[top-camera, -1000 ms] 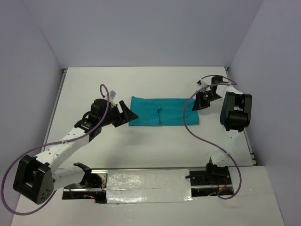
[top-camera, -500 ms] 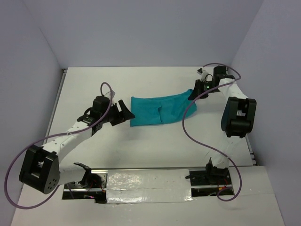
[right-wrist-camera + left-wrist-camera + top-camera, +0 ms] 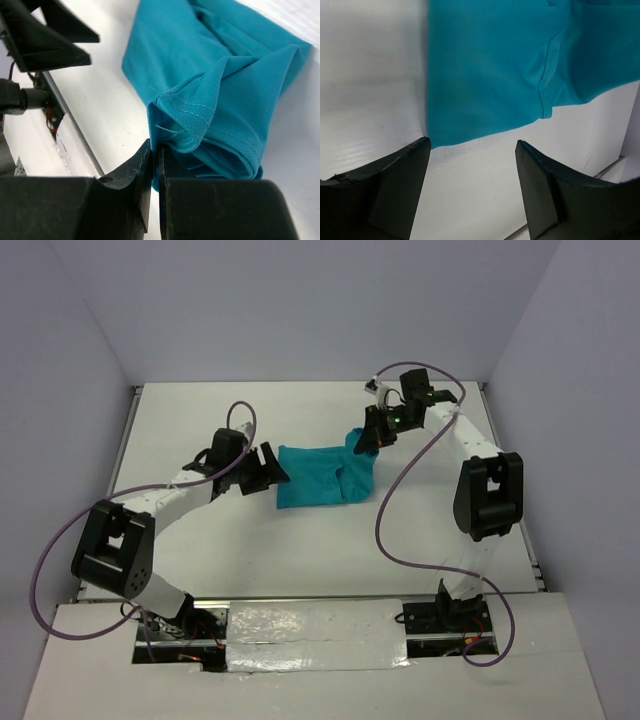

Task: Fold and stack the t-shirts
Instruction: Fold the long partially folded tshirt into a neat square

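The left gripper (image 3: pixel 274 468) (image 3: pixel 472 147) sits low over the white table (image 3: pixel 300 560), pointing right at the shirt's left edge. Its jaws stand wide apart and hold nothing. In the left wrist view bare table shows between the two dark fingers (image 3: pixel 395 180), and a corner of the cloth lies right at the tip of one of them (whether it touches I cannot tell).

The shirt (image 3: pixel 315 478) (image 3: pixel 490 75) (image 3: pixel 165 55) lies around the middle of the table, a little toward the far side, between the two grippers. It is teal and folded into a band running left to right. Its left part lies flat on the table, with a stitched seam showing in the left wrist view. Its right end is raised off the surface and bunched, leaning back over the flat part.

The right gripper (image 3: pixel 366 440) (image 3: pixel 156 150) has hold of that raised end. Its fingers are pressed together with only a thin slit between them, and a hemmed fold of cloth is pinched at their tips (the pale stitching of the hem shows clearly in the right wrist view). The gripper hangs above the shirt's right end, and its arm reaches in from the far right of the table.
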